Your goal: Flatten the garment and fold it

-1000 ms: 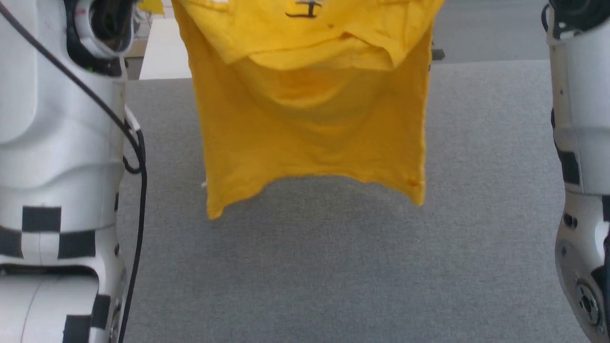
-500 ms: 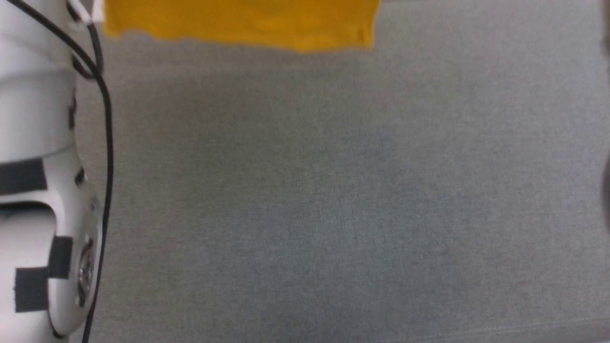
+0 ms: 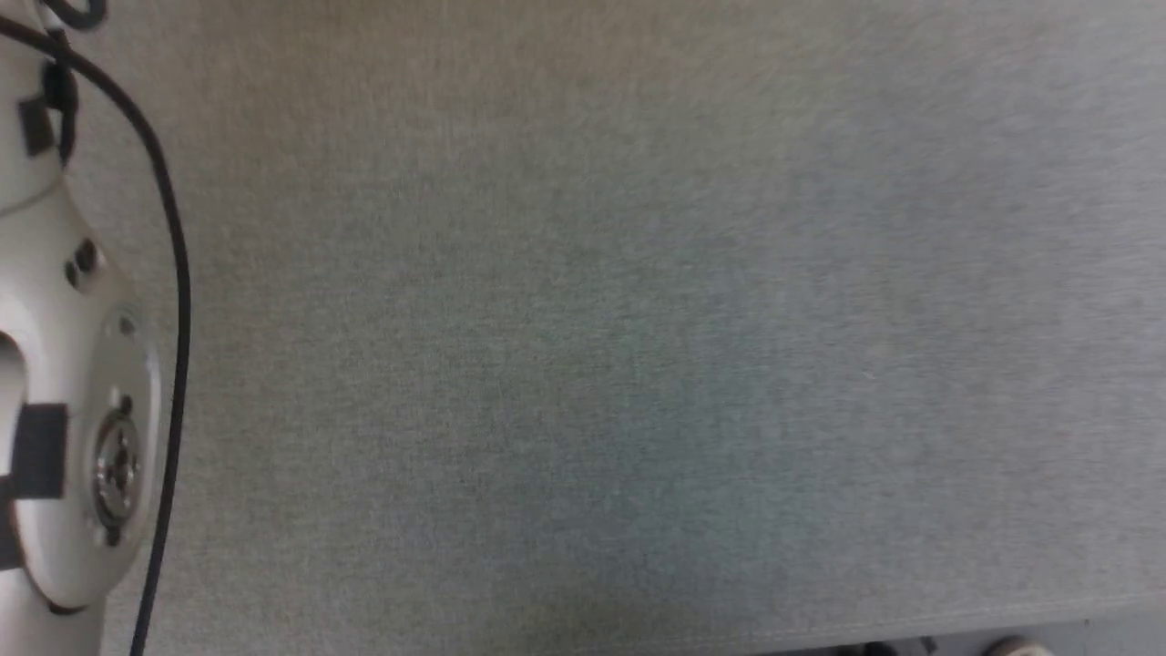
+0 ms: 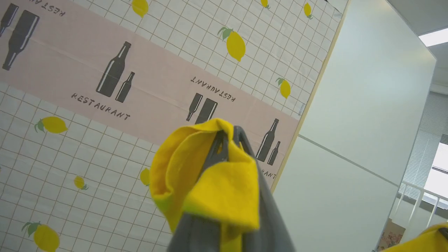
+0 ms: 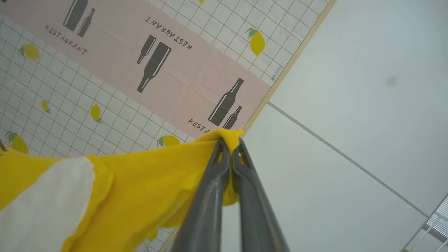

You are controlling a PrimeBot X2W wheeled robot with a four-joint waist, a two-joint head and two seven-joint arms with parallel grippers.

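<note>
The garment [image 4: 213,189] is a mustard-yellow T-shirt held up in the air. In the left wrist view a bunched yellow fold wraps over my left gripper [image 4: 229,134], which is shut on it, fingers pointing up at a wall. In the right wrist view my right gripper [image 5: 229,143] is shut on another yellow edge of the garment [image 5: 140,185], which stretches away to the left with a white patch [image 5: 42,206] of its print. A corner of yellow cloth [image 4: 420,241] shows at the lower right of the left wrist view.
The head view looks down on a grey felt-covered table [image 3: 638,319], with its near edge [image 3: 911,629] along the bottom. My pale left arm [image 3: 73,410] and its black cable [image 3: 173,301] fill the left edge. Both wrist views face a lemon-and-bottle wall covering [image 4: 105,87] and a white panel [image 5: 350,105].
The garment hung over the table a second ago, then slid up and out of the head view. The whole head picture has shifted, so the camera has moved too.
</note>
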